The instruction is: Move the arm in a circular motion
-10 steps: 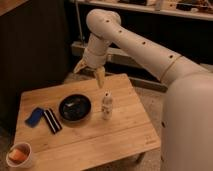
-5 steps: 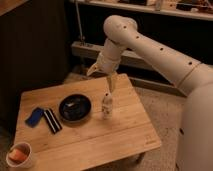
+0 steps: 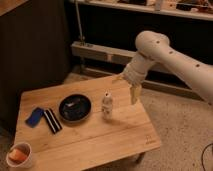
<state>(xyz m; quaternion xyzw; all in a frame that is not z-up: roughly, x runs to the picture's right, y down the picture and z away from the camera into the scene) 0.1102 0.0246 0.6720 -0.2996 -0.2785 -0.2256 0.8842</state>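
Arm [image 3: 175, 55] comes in from the right edge of the frame, white and thick. It bends at a rounded joint in the upper right and hangs down to the tan gripper [image 3: 131, 90]. The gripper is over the far right part of the wooden table [image 3: 125, 135], just to the right of the small white bottle [image 3: 106, 105]; it is open. We judge that the circular sweep is under way and not a grasp of anything. Going from the near side, a white cup [image 3: 19, 155] with something orange inside stands at the lower left corner of the table. After it lie a blue flat object [image 3: 34, 116] and a dark striped one [image 3: 52, 121], then a black dish [image 3: 75, 107] near the middle. For the next move we think the gripper must curve round at its present height, and the bottle is the nearest thing it could knock. Behind the table, a metal rail [image 3: 100, 50] and dark shelving stand well apart from the arm.
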